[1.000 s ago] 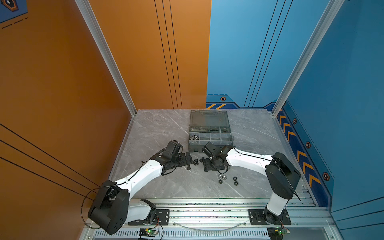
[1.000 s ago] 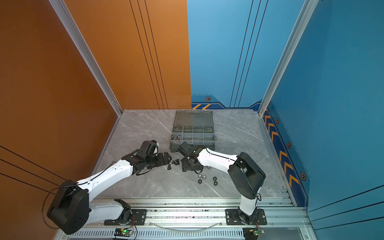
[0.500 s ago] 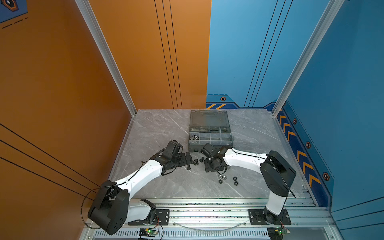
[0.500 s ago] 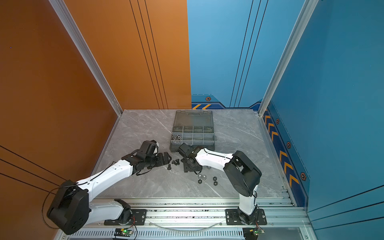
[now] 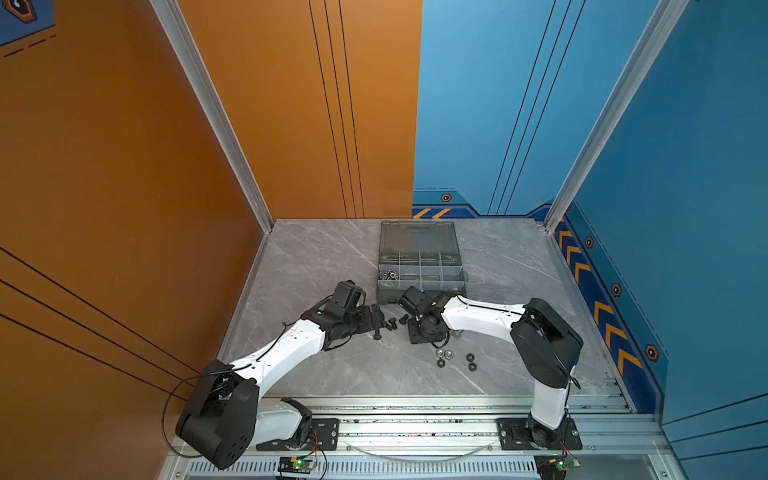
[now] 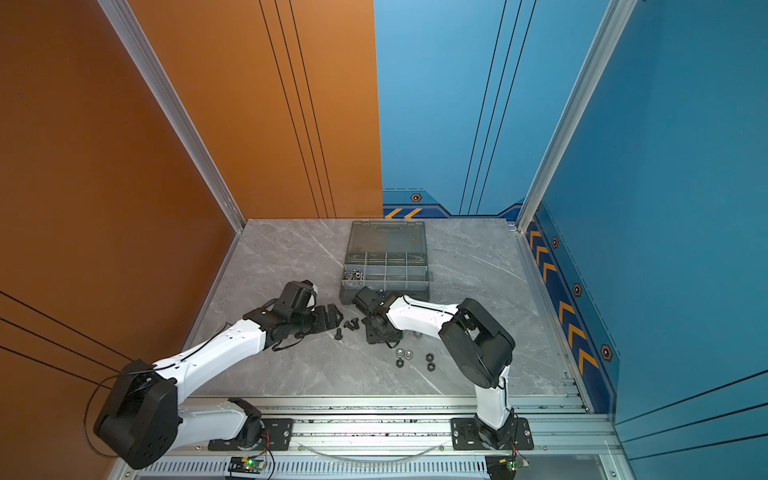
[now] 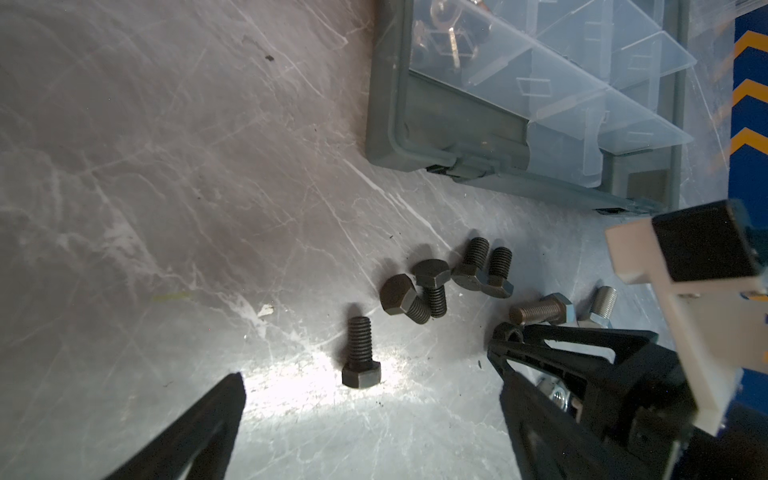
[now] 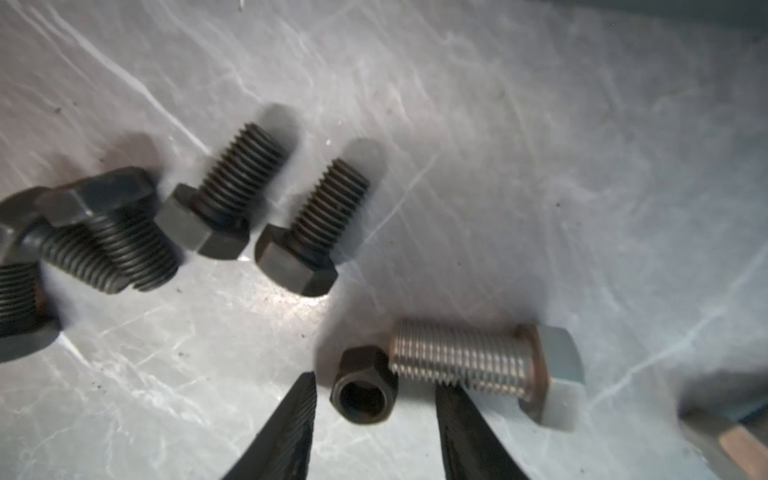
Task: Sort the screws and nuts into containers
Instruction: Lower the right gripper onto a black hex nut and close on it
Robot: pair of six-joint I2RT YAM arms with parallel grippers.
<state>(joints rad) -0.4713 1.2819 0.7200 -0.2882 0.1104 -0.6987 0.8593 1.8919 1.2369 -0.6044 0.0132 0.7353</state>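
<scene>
In the right wrist view a black hex nut lies on the table between the fingertips of my right gripper. The jaws stand close on either side, with a sliver of gap on each, so the gripper is open. A silver screw lies against the nut, and black screws lie beyond it. My left gripper is wide open over a lone black screw, without touching it. In both top views the two grippers face each other in front of the containers.
Wing nuts fill the case's near-left compartment, and its lid lies open behind. Two silver hex nuts and black hex nuts lie loose on the marble nearer the front rail, beside the right forearm. Walls enclose three sides.
My right gripper's jaws have narrowed around the black nut, and that arm's elbow has swung a little to the left. The left arm has stayed still and open.
</scene>
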